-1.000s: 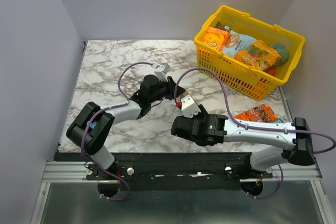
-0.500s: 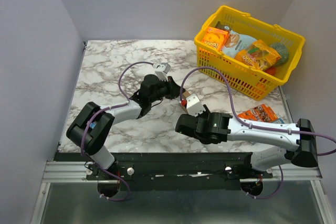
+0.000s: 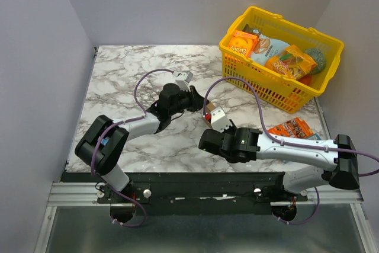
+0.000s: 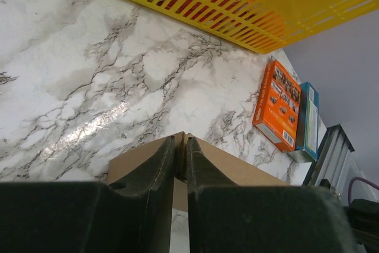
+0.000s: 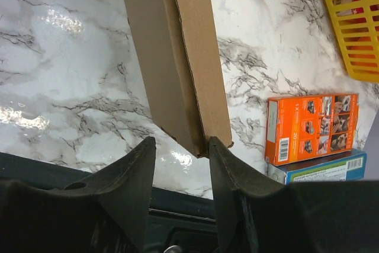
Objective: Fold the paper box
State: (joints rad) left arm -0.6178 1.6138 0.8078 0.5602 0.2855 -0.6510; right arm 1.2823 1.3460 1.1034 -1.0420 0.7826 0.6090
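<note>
The paper box (image 5: 177, 57) is a brown, partly folded cardboard blank held above the marble table. In the left wrist view its top edge (image 4: 237, 170) is pinched between my left gripper's fingers (image 4: 182, 141), which are shut on it. In the right wrist view the box's lower end hangs between the fingers of my right gripper (image 5: 180, 146), which is open; its right finger touches the box's edge. In the top view my left gripper (image 3: 192, 102) and right gripper (image 3: 204, 141) meet mid-table and hide most of the box.
A yellow basket (image 3: 281, 57) of snack packs stands at the back right, and its wall shows in the left wrist view (image 4: 237, 4). An orange printed box (image 5: 311, 125) stands beside a blue box (image 5: 320, 170) at the near right. The table's near edge is just below the right gripper.
My right arm has shifted a little to the right and nearer the table's front edge. The left gripper has stayed put, still pinching the box.
</note>
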